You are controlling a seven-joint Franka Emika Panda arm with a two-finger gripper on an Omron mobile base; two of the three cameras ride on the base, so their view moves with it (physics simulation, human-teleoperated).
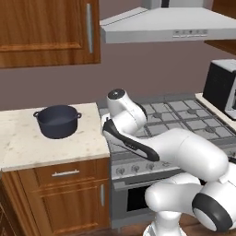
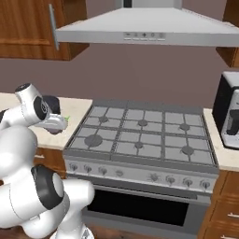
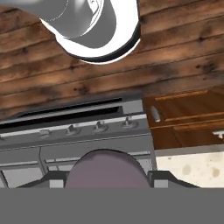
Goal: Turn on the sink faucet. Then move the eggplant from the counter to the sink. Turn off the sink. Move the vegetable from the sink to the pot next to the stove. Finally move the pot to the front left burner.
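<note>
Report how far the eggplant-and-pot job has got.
Looks done: the eggplant is picked up and sits between the fingers of the gripper, in front of the stove; the sink steps cannot be checked here. In hand: getting it to the pot, which looks empty on the counter. Left: drop it in, then set the pot on the front left burner.

A silver range hood (image 2: 144, 28) hangs on a plain mauve-brown wall (image 2: 140, 74), with brown wooden wall cabinets (image 1: 46, 30) to its left and a dark coffee machine (image 1: 223, 87) below its right end.
</note>
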